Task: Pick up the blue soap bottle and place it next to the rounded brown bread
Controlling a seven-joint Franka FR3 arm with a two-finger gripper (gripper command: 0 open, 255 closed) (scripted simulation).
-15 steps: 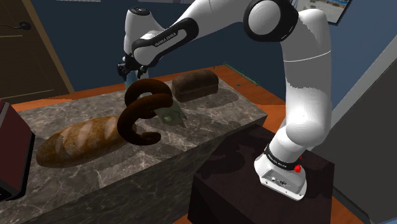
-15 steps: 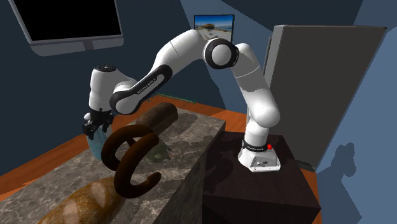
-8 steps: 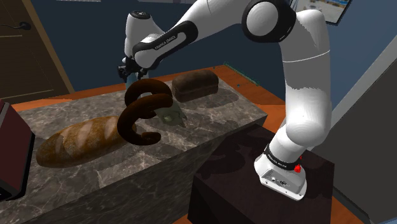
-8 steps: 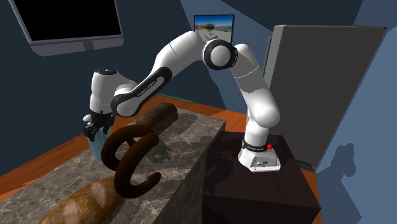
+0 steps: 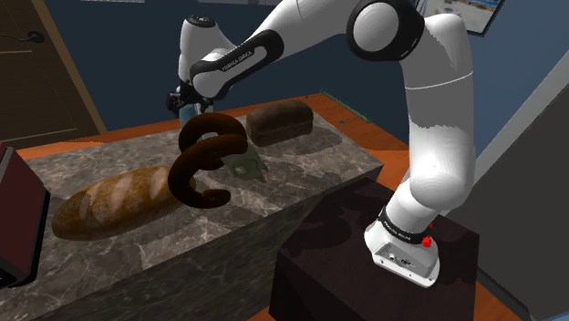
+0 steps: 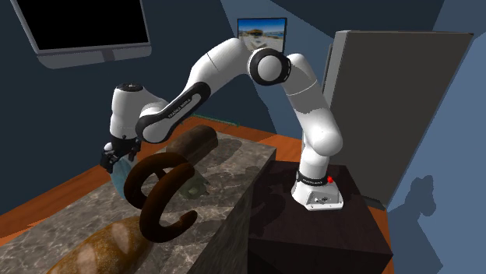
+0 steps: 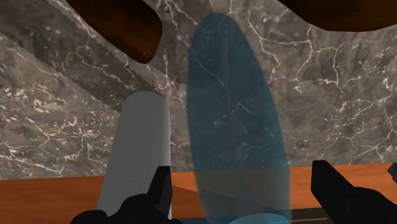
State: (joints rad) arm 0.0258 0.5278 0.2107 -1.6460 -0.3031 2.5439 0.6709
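While the long brown loaf lies at the shoulder view's left on the marble counter, the see-through blue bottle sits farther back, between the fingers of the gripper, which stand apart and touch neither side of it. A pale cylinder is just beside the bottle. Nearer, a big dark pretzel hides most of the bottle. Right of it lie a small grey-green thing and a dark loaf.

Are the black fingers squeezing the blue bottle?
No, the fingers stand apart on either side of the blue bottle, with a gap showing at each side.
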